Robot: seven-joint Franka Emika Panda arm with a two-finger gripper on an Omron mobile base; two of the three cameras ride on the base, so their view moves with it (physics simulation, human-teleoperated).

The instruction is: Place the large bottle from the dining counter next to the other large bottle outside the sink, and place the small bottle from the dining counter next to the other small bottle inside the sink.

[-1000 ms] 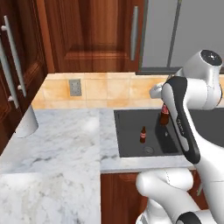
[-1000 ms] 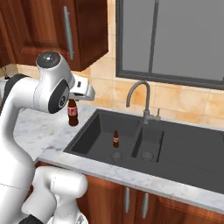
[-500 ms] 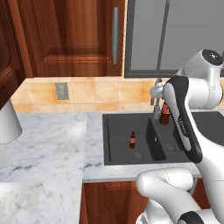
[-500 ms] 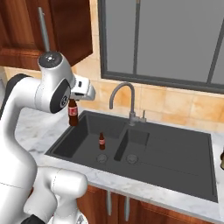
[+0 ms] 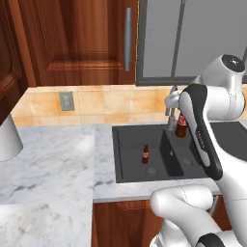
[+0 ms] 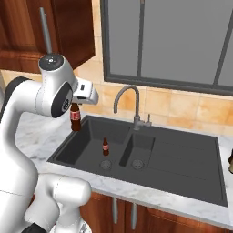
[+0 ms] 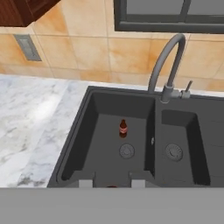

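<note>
At the sink: base now parked in front of it, arm up over the left side.
Jaws: clenched on the small bottle (image 6: 75, 117), gripped by the neck, body hanging upright below the hand.
Small bottle pos: in the air, clear of everything, about level w/ the sink's (image 6: 68, 144) left rear corner. Whether it's over the rim or already over the basin, can't tell.
Other small bottle (image 7: 123, 128): stands upright on the floor of the left basin, near its drain, well apart from the held one.
Faucet (image 6: 125, 98): at the back between the two basins, to the right of the held bottle; not in the way yet.
Just changed: whole picture has slid in both base views. Sink sat toward the side a sec ago, now near centre, and more of the window shows. That's the base driving, not the things moving. Arm pose and grip look the same throughout.
Meaning for task: carry leg looks about done, target bottle in reach.
Next, my guess: move out over the left basin, lower, set down just beside the standing bottle w/o knocking it.
Worktop (image 5: 48, 159): marble, left of sink, not needed for this bottle.
</note>
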